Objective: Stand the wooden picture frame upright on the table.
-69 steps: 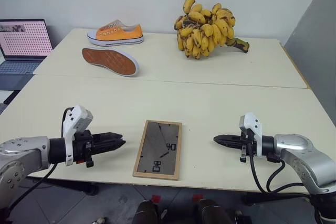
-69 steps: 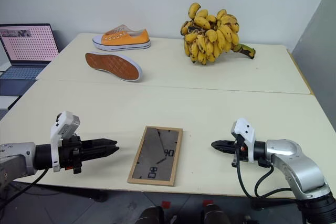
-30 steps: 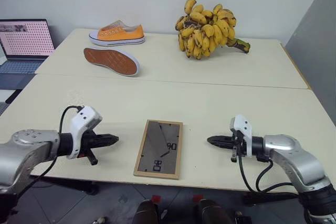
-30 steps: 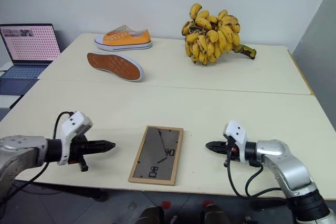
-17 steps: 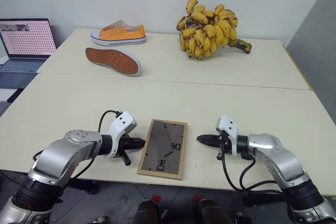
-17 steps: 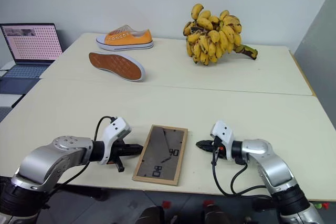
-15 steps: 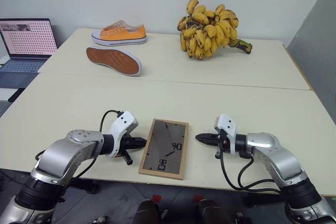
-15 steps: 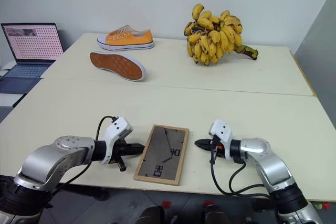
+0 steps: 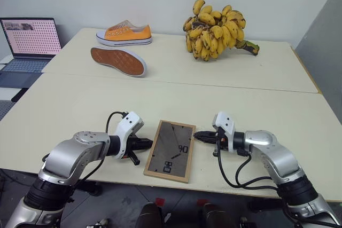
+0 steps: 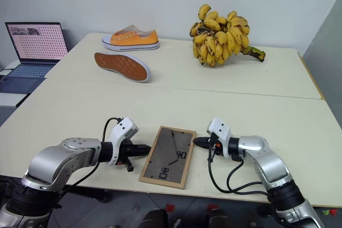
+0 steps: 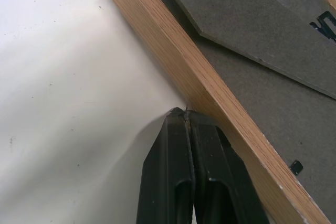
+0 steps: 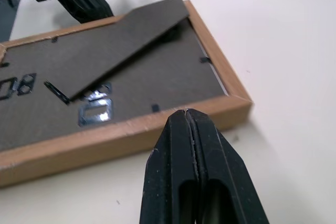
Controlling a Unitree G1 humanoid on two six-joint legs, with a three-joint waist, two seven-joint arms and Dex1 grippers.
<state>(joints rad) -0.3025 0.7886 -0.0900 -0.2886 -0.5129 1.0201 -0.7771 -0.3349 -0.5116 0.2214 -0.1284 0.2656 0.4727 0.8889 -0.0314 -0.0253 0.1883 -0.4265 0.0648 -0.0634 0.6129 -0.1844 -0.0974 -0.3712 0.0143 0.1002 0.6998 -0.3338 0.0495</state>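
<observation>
The frame (image 9: pixel 171 150) lies flat, back side up, near the front edge of the counter (image 9: pixel 107 100), just ahead of the seam that joins the counter's two sections. Its dark backing board faces up, with a folded stand panel lying across it and small clips along the wooden border. The left gripper (image 9: pixel 150 143) sits low over the counter at the frame's left long side, its two black fingers (image 11: pixel 184 177) pressed together with nothing between them; in the left wrist view the tips reach the wooden edge, seemingly touching it. The right gripper (image 9: pixel 195 135) comes in from the opposite side, at the frame's far right corner, and its fingers (image 12: pixel 191 171) are likewise pressed together and hold nothing; in the right wrist view their tips sit just beside the outer edge of the wooden border, and whether they touch it I cannot tell. The two grippers thus flank the frame, one on each long side, both pointing inward toward it. On the far section of the counter, well apart from the frame, an orange shoe (image 9: pixel 124 33) stands upright near the back left, a second shoe (image 9: pixel 117 61) lies with its brown sole showing just in front of it, and a large bunch of bananas (image 9: pixel 216 22) rests toward the back right. An open laptop (image 9: pixel 28 38) sits off the left end of the counter.
</observation>
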